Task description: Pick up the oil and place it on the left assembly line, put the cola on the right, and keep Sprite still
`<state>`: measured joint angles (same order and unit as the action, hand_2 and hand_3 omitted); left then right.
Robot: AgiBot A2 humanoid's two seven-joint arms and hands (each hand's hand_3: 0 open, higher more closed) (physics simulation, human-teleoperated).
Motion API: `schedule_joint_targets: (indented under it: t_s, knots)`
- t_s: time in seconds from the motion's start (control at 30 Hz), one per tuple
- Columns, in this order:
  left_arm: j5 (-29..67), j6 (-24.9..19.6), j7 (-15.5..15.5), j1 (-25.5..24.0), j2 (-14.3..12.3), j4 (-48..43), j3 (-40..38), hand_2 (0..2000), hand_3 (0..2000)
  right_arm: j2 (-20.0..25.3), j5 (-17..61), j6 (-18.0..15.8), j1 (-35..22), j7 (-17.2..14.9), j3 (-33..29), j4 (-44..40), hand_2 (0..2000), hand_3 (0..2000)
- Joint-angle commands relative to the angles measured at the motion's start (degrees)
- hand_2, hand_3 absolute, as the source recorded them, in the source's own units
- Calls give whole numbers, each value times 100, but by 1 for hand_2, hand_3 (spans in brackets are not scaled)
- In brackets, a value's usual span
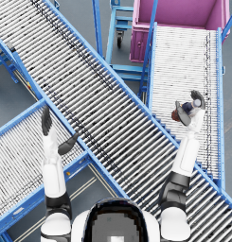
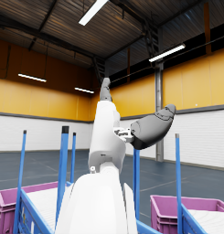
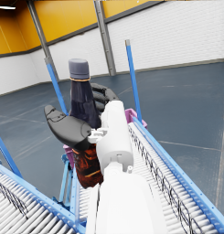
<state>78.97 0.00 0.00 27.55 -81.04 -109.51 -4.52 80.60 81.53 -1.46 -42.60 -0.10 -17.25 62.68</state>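
We see the right hand [image 1: 190, 112] clamped round the cola [image 1: 177, 115] at 3 o'clock in the head view, over the right assembly line [image 1: 167, 61]. That view gives us only a dark lump with a reddish end. The right wrist view fills in the rest: bottle upright, grey cap [image 3: 79, 68] on top, red label [image 3: 88, 168] low on the body, fingers [image 3: 103, 95] behind it and thumb in front (a full wrap). Neither view tells us whether the base touches the rollers.

The left hand [image 1: 52, 134] is at 9 o'clock, over the rail between the left assembly line [image 1: 18, 151] and the diagonal conveyor [image 1: 89, 94]. It is spread and empty; the left wrist view agrees, with fingers straight and thumb out. A pink bin [image 1: 181, 14] sits at 1 o'clock, at the right line's far end.
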Motion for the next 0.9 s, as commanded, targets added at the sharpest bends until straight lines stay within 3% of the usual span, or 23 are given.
schedule_joint_targets:
  t_s: [0.03,0.13,0.2,0.37,0.53,0.9]
  knots:
    - [0,0,0,55,6,-34,-58,0,0,-318,-1,42,-1050,3,-267,-1180,0,40]
    - [0,0,0,-9,-9,-15,-29,0,0,-453,-3,108,-1474,7,-184,-1484,0,0]
    - [0,0,0,13,-9,-8,-38,0,0,-412,-5,126,-1403,9,-82,-1194,0,0]
    - [0,0,0,-58,-29,17,-20,0,0,-251,-4,142,-600,10,452,817,0,0]
    - [0,0,0,197,-5,61,2,0,0,-149,-1,145,45,10,938,2516,0,0]
    - [0,0,0,384,-23,442,82,0,0,-120,3,145,1393,10,1573,3728,0,0]
